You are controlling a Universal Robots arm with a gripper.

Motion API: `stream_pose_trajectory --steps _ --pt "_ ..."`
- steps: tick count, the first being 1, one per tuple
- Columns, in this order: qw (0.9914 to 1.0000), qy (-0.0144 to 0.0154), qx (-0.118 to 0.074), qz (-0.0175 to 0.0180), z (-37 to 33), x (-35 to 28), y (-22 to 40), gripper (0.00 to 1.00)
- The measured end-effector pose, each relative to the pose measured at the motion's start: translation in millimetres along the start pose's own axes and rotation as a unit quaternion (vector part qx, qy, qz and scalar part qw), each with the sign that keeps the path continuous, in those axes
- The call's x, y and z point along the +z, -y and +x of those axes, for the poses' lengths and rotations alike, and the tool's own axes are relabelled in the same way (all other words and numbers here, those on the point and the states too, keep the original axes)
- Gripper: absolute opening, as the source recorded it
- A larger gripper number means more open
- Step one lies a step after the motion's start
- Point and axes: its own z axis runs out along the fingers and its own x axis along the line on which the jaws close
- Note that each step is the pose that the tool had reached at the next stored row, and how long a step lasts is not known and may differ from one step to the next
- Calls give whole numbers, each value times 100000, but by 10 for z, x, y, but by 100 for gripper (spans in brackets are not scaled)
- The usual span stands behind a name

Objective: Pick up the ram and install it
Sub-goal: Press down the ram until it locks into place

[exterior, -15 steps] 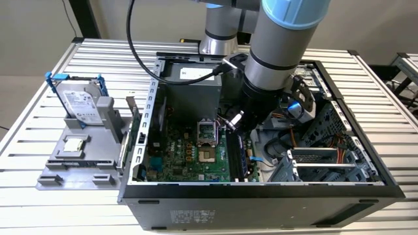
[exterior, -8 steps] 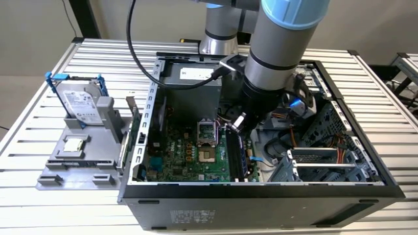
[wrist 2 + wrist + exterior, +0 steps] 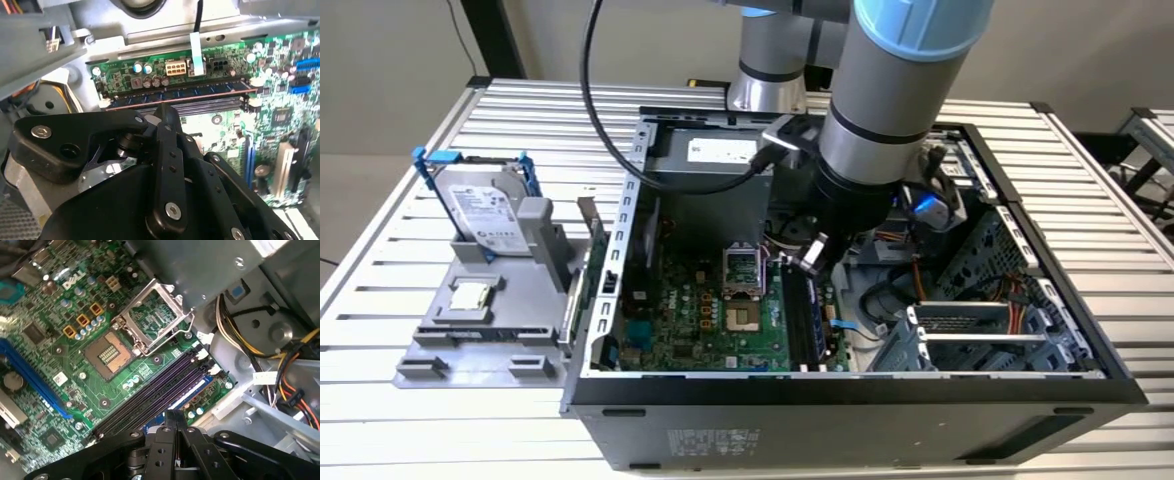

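Observation:
The ram (image 3: pixel 180 93) is a long thin stick lying along the outermost of the black motherboard slots (image 3: pixel 150 395), and its bluish edge (image 3: pixel 186 396) shows beside the empty slots. My gripper (image 3: pixel 162 112) is down inside the open computer case (image 3: pixel 854 400), just above the slots and close to the stick. Its black fingers (image 3: pixel 175 416) are pressed together with nothing visible between them. In the exterior view the gripper (image 3: pixel 811 258) hangs over the far end of the slots.
An open processor socket (image 3: pixel 111 352) with its raised metal frame (image 3: pixel 155 317) lies beside the slots. Cable bundles (image 3: pixel 280 375) and the drive cage (image 3: pixel 987 330) crowd the other side. Outside the case, a grey holder (image 3: pixel 480 320) carries a hard drive (image 3: pixel 487 205) and a small chip (image 3: pixel 471 295).

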Motion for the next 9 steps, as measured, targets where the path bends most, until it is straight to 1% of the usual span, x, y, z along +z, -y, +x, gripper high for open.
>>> stream_pose_trajectory --steps 2,5,7,9 --pt "99984 -20 -1770 -49 0 1 0 0" --pt "99898 -56 -4518 -126 0 2 0 0" --pt "99798 -87 -6342 -182 1 2 0 0" --pt "99657 -92 -8272 -229 0 3 0 0"
